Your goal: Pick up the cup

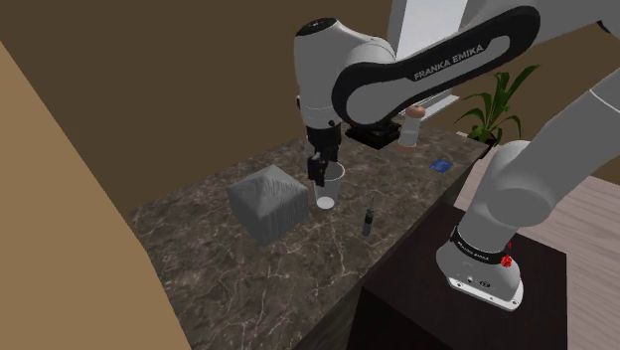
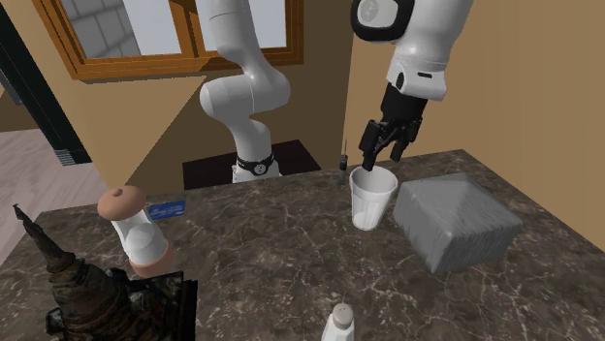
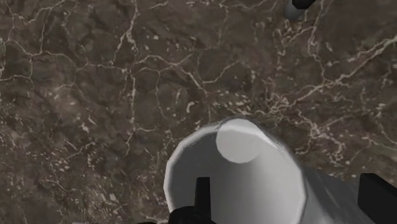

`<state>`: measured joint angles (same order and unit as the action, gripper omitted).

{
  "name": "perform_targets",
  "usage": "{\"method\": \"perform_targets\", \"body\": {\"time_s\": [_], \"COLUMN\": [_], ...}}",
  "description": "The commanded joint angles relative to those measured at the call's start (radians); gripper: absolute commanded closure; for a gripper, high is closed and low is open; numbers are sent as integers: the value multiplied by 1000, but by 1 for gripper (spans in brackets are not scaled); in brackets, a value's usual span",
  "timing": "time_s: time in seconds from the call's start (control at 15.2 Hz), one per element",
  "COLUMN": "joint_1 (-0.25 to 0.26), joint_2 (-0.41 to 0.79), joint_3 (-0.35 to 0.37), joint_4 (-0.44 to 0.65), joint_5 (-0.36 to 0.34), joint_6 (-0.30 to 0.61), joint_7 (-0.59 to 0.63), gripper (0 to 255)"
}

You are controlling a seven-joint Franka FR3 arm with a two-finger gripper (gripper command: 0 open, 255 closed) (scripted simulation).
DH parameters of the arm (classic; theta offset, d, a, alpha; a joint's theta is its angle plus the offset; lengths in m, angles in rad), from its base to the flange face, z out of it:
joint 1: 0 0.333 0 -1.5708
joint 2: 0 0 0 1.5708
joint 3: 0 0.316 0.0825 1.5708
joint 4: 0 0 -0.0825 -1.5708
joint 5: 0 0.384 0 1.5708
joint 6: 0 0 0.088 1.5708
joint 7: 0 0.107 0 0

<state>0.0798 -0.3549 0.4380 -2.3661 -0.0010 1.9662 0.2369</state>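
My claw (image 3: 291, 191) is open, one finger over the mouth of the white cup (image 3: 248, 172) and one outside its wall. The cup stands upright on the table (image 1: 199, 249), just beside the grey block (image 1: 266, 204). It looks light, thin and slippery, so I should pinch the wall gently

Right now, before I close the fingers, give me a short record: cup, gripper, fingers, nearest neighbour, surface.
cup: white, upright, open end up, standing on the surface
gripper: pointing down at the cup's rim
fingers: open; one inside the cup, the other outside its wall; contact cannot be told
nearest neighbour: grey box, close beside the cup
surface: dark marbled countertop
lifted: not yet
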Motion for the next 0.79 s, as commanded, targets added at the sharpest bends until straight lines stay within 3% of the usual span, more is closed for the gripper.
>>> {"method": "perform_targets", "body": {"time_s": [0.0, 0.59, 0.66, 0.73], "joint_1": [-3, -8, -7, -7], "joint_2": [43, 90, 89, 89], "joint_3": [20, 35, 35, 36], "joint_4": [20, -45, -45, -44], "joint_5": [-16, -34, -33, -33], "joint_6": [19, 126, 124, 124], "joint_7": [27, 55, 54, 54], "gripper": [0, 0, 255, 255]}}
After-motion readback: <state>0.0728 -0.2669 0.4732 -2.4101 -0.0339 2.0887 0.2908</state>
